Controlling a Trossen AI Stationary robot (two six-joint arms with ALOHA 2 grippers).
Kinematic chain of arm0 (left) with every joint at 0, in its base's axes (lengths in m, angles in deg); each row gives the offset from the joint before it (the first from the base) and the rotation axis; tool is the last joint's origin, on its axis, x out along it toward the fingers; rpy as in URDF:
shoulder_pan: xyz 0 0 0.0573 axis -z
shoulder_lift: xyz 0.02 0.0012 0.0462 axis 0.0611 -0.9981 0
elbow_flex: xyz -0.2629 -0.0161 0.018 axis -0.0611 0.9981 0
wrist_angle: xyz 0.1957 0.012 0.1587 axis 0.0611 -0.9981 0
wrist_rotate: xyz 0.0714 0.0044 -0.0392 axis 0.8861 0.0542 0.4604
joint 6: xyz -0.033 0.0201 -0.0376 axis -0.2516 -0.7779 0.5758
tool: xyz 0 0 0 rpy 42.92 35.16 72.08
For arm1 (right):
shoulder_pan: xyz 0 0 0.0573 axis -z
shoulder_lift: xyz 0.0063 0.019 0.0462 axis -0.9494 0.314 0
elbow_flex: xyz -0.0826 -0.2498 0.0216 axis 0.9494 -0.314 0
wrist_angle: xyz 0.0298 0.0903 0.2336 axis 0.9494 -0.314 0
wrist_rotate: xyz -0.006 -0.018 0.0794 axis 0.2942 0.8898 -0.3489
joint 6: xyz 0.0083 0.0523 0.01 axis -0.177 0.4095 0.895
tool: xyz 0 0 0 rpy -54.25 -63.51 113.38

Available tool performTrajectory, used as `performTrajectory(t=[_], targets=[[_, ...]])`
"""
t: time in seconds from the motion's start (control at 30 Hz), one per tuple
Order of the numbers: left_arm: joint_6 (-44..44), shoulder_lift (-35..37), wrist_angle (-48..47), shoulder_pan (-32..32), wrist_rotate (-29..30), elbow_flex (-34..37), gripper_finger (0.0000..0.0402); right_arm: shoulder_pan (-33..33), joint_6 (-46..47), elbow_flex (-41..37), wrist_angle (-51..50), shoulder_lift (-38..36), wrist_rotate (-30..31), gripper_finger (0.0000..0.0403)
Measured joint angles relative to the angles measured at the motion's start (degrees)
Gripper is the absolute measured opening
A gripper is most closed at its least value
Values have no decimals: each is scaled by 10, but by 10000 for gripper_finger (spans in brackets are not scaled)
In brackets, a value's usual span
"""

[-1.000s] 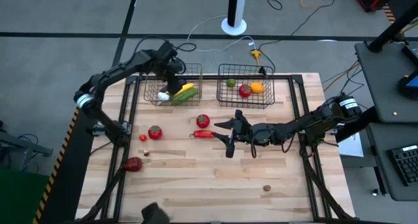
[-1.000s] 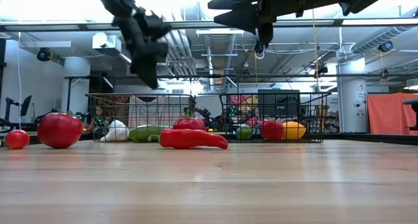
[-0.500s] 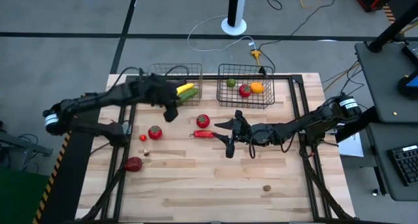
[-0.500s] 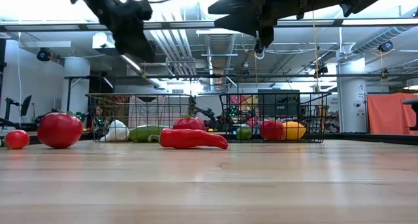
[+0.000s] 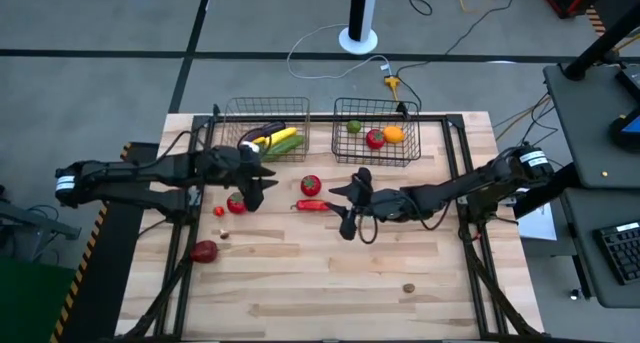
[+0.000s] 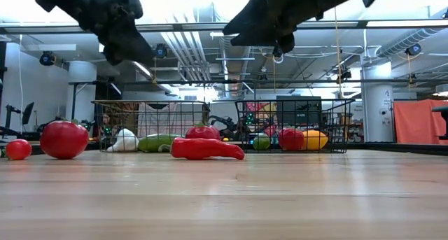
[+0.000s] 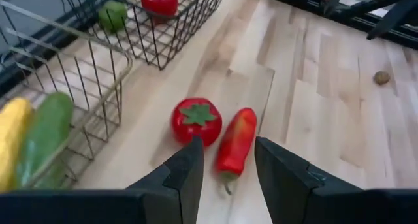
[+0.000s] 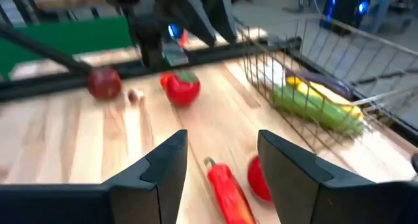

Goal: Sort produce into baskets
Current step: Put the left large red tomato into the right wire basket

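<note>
My left gripper (image 5: 262, 186) hovers open over the table, nearer than the copper basket (image 5: 232, 143), which holds corn, a cucumber (image 5: 283, 144) and an eggplant. Its wrist view looks down on a tomato (image 7: 196, 120) and the red pepper (image 7: 236, 140) lying side by side on the wood. My right gripper (image 5: 338, 211) hovers open just right of that pepper (image 5: 311, 205), fingers pointing toward it, nothing between them. The grey basket (image 5: 412, 151) holds a lime, a tomato and an orange (image 5: 394, 135). Another tomato (image 5: 236, 203) rests on the table under my left arm.
Loose on the boards at the left are a small red piece (image 5: 218, 211), a dark red piece (image 5: 204, 250) and a tiny pale piece (image 5: 224, 234). A small brown lump (image 5: 408, 287) lies near the front edge. The near half of the table is bare wood.
My left gripper has swung away from above the copper basket toward the table's near edge and a little up, and now hangs over the table beside the loose tomatoes. My right gripper has stayed in place and tipped its fingers downward.
</note>
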Motion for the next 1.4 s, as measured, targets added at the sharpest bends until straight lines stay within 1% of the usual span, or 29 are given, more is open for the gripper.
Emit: performTrajectory(t=[0.13, 0.37, 0.5, 0.57, 0.63, 0.73, 1.03, 1.17, 1.4], targets=[[38, 0, -34, 12, 0, 5, 121, 0, 13, 48, -108, 3, 0, 178], [103, -8, -150, 37, 0, -1, 121, 0, 84, 113, -328, 4, -1, 178], [187, -19, -249, 44, 8, -35, 121, 0, 115, 138, -403, 4, -1, 178], [228, -31, -321, 44, 14, -51, 121, 0, 117, 141, -402, 4, -1, 178], [250, -43, -381, 45, 16, -59, 121, -2, 115, 143, -397, 4, -1, 178], [263, -65, -437, 45, 15, -59, 121, -2, 105, 141, -377, 4, -1, 178], [269, -124, -438, 45, 16, -66, 121, -2, 87, 137, -364, 4, -1, 178], [264, -135, -439, 45, 30, -76, 121, -2, 84, 136, -362, 4, -1, 178], [264, -142, -440, 45, 33, -78, 121, -2, 74, 136, -362, 4, -1, 178]])
